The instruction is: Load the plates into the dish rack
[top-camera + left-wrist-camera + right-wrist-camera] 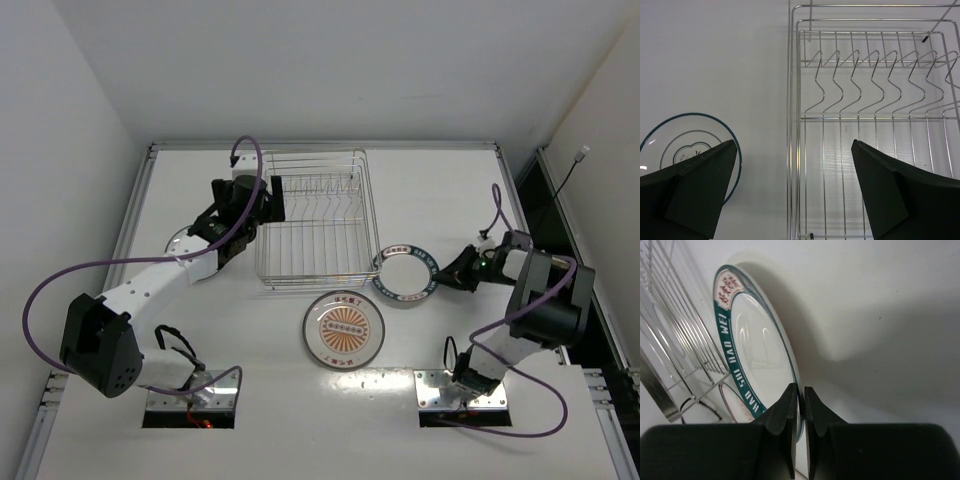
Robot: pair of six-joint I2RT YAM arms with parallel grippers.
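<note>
- The teal-rimmed plate (405,272) sits right of centre in the overhead view, just beside the lower right corner of the dish rack (372,215). It is glazed, stiff and breakable, so I judge it slick, moderately heavy and apt to chip if knocked against wire.
- The right jaws are pinched narrow on this plate's rim at its right edge; the wrist view shows the rim (760,355) running straight into the slim gap between them.
- A rim pinch is the only hold a flat plate offers. With so little contact on smooth glaze, I expect it could pivot or slip once its weight hangs from that edge.
- A broad shadow under the plate in the wrist view suggests it is tilted up, though I cannot tell if it is fully off the tabletop (430,390).
- The patterned plate (345,328) lies flat below the rack, apart from the first plate and untouched. It should handle alike.
- The rack holds no plates; its upright tines fill the right of the left wrist view (790,125).
- The left jaws are spread wide with nothing between them, over the rack's left edge.
- A clear dish (670,145) with a blue-green rim lies lower left there.
</note>
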